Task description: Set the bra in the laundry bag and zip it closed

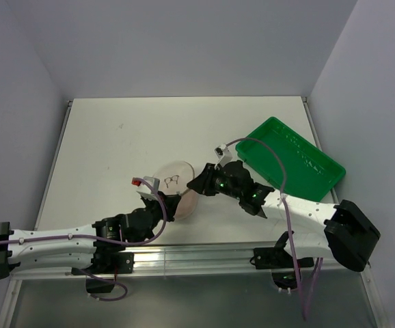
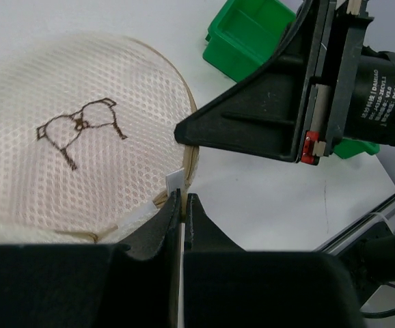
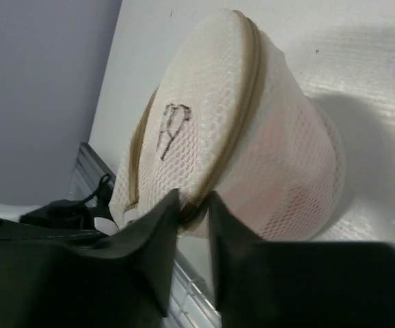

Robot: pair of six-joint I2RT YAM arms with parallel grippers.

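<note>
The round mesh laundry bag lies near the table's front, its top disc bearing a dark mark. The pale pink bra shows through the mesh, inside the bag. My left gripper is shut at the bag's near rim, pinching a thin white tab by the tan zipper. My right gripper is shut on the zippered rim on the bag's right side and lifts that edge. In the top view the left gripper and right gripper flank the bag.
A green rectangular tray stands at the right rear, and it also shows in the left wrist view. The metal rail at the table's front edge runs in front of both grippers. White walls enclose the table.
</note>
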